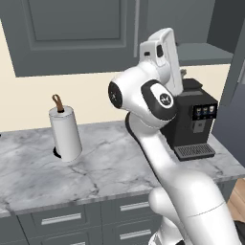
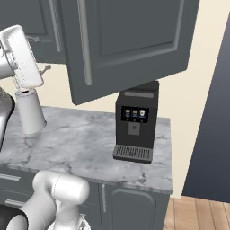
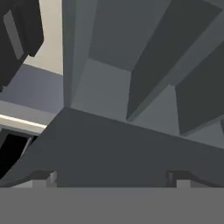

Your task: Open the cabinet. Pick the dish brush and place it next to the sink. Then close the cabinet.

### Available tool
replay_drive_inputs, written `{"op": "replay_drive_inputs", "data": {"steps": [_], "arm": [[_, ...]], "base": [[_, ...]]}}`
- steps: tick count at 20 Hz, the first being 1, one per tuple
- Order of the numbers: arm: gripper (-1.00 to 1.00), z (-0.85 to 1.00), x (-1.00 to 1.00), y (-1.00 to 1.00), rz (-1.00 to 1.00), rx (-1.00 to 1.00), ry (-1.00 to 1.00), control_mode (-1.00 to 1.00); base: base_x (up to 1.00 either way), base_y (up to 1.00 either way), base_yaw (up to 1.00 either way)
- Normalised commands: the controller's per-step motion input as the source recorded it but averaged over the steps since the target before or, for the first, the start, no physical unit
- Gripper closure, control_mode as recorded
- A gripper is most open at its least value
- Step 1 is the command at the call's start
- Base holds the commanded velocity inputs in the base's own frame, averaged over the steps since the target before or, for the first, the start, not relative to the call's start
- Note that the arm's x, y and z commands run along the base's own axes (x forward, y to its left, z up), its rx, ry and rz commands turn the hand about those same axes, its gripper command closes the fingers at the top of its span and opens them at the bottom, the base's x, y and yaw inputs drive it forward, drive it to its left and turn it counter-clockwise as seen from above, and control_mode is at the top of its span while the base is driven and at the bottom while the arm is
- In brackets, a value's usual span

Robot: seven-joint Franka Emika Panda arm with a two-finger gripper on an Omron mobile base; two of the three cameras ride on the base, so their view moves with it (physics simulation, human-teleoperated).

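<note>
With the cabinet (image 2: 130, 45) door swung open above the coffee machine (image 2: 134, 126), brush-fetching seems next: the pincer (image 3: 111, 177) (fingertips apart, empty) must reach onto the shelf.

White paper-towel roll (image 1: 65, 133) upright on marble counter (image 1: 110, 167); black coffee machine (image 2: 134, 121) well apart, above a grey cupboard door.
</note>
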Motion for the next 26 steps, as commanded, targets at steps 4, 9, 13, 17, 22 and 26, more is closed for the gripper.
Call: {"op": "replay_drive_inputs", "data": {"steps": [4, 9, 13, 17, 22, 26], "arm": [[-1.00, 0.01, -0.43, -0.32, -0.08, 0.06, 0.00, -1.00], [-1.00, 0.00, -0.17, -0.52, -0.05, 0.01, 0.00, -1.00], [-1.00, 0.00, 0.07, -0.66, -0.11, 0.00, 0.00, -1.00], [-1.00, -0.08, 0.27, -0.42, -0.08, 0.00, 0.00, -1.00], [-1.00, -0.19, 0.34, -0.41, -0.11, 0.00, 0.00, -1.00], [-1.00, 0.00, -0.05, -0.75, -0.19, 0.02, 0.00, -1.00]], "base": [[0.00, 0.00, 0.00], [0.00, 0.00, 0.00], [0.00, 0.00, 0.00], [0.00, 0.00, 0.00], [0.00, 0.00, 0.00], [0.00, 0.00, 0.00]]}}
